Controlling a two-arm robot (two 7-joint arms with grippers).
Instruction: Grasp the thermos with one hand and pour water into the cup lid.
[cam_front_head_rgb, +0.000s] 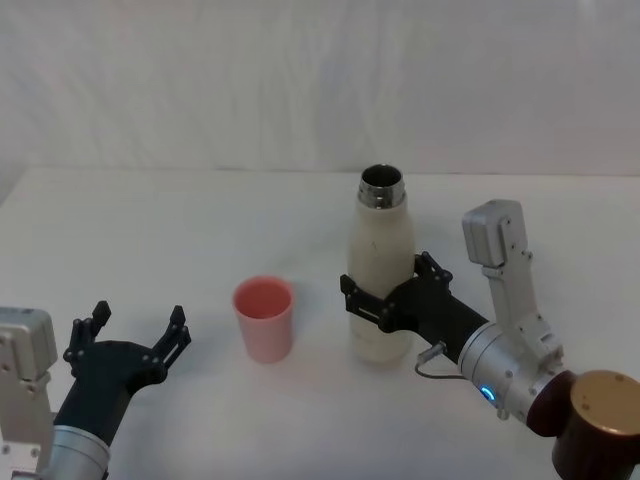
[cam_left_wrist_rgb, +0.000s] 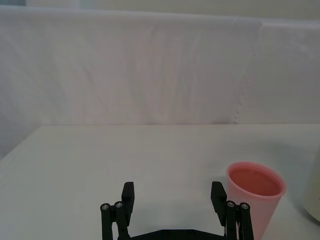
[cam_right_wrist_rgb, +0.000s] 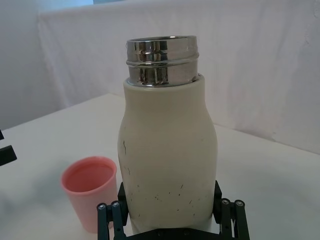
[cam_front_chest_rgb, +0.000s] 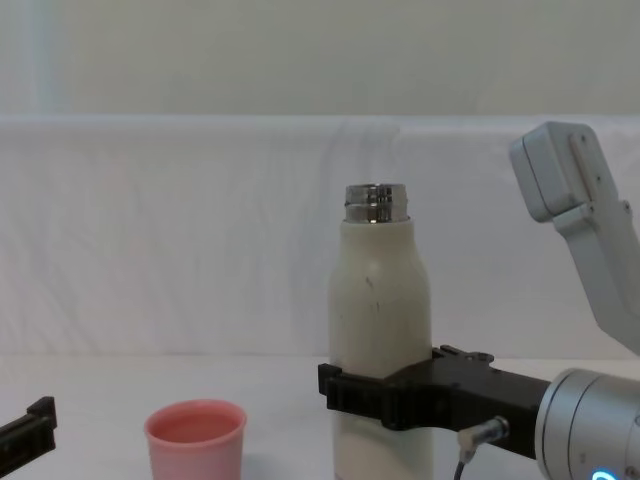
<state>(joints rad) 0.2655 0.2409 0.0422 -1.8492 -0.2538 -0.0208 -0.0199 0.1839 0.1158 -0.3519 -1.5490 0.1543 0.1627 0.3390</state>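
Right gripper (cam_front_head_rgb: 385, 292) clamped around lower body of upright thermos (cam_front_head_rgb: 380, 270) mid-table; pink cup lid (cam_front_head_rgb: 264, 318) just beside it, apart. Left gripper (cam_front_head_rgb: 130, 340) parked near-left, fingers spread wide, holding nothing

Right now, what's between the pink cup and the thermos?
Nothing: bare white table separates the cup lid from the thermos, seen in the head view.

Right arm (cam_front_head_rgb: 510, 370): silver-grey metal housing, small blue indicator light, thin grey cable looping at the wrist, dark-brown cylindrical joint behind. Right tool (cam_front_head_rgb: 385, 292): black, two-fingered linkage (round pivot pins visible). Left tool (cam_front_head_rgb: 135, 335): black, on a silver-grey wrist.
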